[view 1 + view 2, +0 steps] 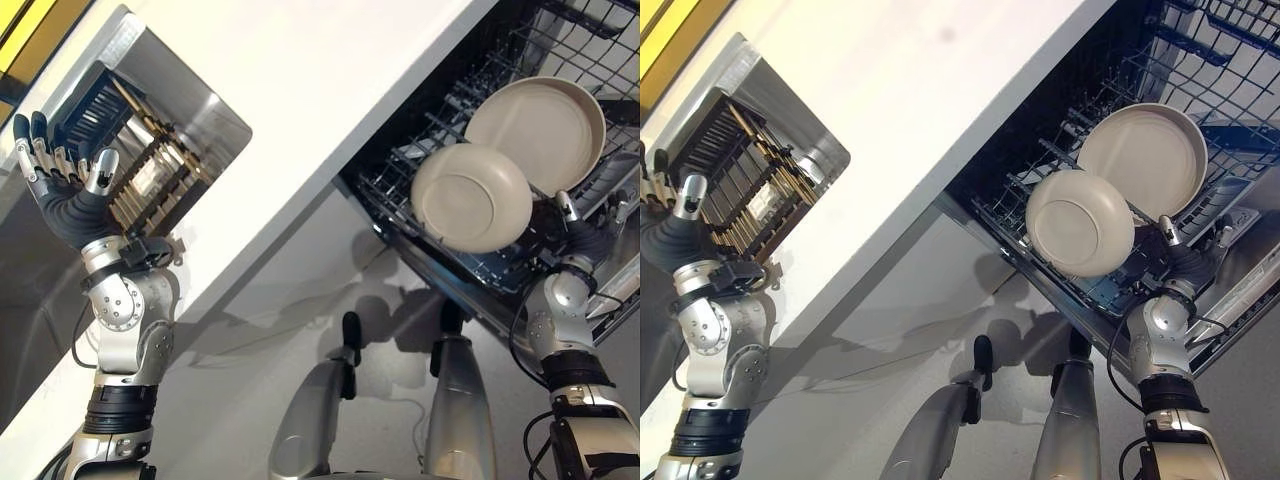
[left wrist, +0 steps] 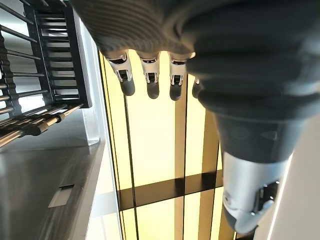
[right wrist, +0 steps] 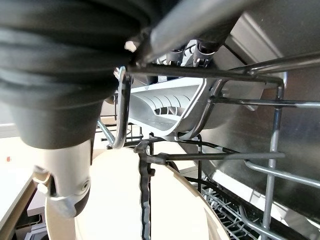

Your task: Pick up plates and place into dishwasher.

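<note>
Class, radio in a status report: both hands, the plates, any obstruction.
Left hand open, raised by sink drying rack. Right hand at black wire dishwasher rack, fingers hidden. Two round beige plates racked upright. No obstruction seen.

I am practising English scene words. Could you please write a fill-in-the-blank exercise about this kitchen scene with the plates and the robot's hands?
1. Two beige plates, the front plate and the back plate, stand in the wire ____ of the dishwasher.
2. The number of plates in the rack is ____.
3. The left hand is raised beside the sink with its fingers ____.

Missing words: rack; two; open
</note>
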Robot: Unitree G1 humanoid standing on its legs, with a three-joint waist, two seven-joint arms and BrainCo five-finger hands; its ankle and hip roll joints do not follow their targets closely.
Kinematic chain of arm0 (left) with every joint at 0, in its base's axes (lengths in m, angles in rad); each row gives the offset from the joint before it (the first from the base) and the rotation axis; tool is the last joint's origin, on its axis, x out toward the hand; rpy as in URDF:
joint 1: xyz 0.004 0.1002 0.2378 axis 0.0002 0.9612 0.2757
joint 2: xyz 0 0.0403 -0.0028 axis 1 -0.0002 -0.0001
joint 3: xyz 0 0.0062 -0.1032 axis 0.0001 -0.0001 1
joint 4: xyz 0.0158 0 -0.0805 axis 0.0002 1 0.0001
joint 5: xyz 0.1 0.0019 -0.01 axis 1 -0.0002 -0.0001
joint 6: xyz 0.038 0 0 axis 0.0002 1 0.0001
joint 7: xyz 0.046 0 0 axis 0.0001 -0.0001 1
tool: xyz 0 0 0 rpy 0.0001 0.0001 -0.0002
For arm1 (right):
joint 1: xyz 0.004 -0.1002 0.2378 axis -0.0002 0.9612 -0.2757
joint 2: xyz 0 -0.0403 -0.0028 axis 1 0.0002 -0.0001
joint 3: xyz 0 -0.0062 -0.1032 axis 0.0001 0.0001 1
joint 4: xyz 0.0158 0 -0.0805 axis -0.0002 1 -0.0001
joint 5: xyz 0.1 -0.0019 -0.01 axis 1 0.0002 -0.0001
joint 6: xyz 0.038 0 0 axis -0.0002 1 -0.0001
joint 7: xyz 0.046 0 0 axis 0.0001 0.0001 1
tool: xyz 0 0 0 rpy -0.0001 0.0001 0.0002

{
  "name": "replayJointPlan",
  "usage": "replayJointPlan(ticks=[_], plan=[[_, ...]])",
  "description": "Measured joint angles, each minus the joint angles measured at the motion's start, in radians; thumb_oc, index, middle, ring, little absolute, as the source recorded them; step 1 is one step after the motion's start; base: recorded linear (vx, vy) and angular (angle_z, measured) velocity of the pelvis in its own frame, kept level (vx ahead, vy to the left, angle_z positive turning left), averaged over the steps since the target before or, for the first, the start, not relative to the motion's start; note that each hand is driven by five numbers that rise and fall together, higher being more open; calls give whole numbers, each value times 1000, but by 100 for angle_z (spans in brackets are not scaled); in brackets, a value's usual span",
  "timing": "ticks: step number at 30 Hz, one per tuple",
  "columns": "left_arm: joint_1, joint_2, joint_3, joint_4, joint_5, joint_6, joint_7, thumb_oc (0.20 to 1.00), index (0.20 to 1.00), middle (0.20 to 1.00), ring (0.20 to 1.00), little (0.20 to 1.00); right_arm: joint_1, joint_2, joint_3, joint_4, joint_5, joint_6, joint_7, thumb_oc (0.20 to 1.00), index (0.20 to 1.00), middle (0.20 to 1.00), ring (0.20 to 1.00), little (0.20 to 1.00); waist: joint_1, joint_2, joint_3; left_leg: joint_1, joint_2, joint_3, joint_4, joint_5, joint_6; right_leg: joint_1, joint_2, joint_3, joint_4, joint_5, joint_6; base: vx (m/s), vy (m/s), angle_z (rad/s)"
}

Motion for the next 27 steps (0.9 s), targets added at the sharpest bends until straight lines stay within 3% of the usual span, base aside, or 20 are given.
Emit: replayJointPlan(ticks=[6, 19, 27], plan=[[-2, -13, 4, 1, 2, 0, 9, 1000, 1000, 1000, 1000, 1000, 0, 39, 3, -49, -28, 15, -13, 1000, 1000, 1000, 1000, 1000, 16, 4, -3, -1, -8, 1, -2, 1, 1, -7, -4, 2, 5, 1, -1, 3, 111, -3], [-32, -65, -35, -1, 1, 0, 9, 1000, 1000, 1000, 1000, 1000, -40, 34, 73, -91, -142, 106, -45, 1000, 1000, 1000, 1000, 1000, 58, 19, -14, 3, -26, -20, -4, 8, -6, 4, -35, -37, 24, -12, 11, 11, 62, 7], [-9, -67, -43, 53, 1, 3, -32, 1000, 1000, 1000, 1000, 1000, -101, 8, 86, -93, -163, 146, -51, 1000, 1000, 1000, 1000, 1000, 127, 21, -15, 2, -45, -60, -9, 36, -7, 28, -80, -101, 52, -33, 15, 5, -3, 28]])
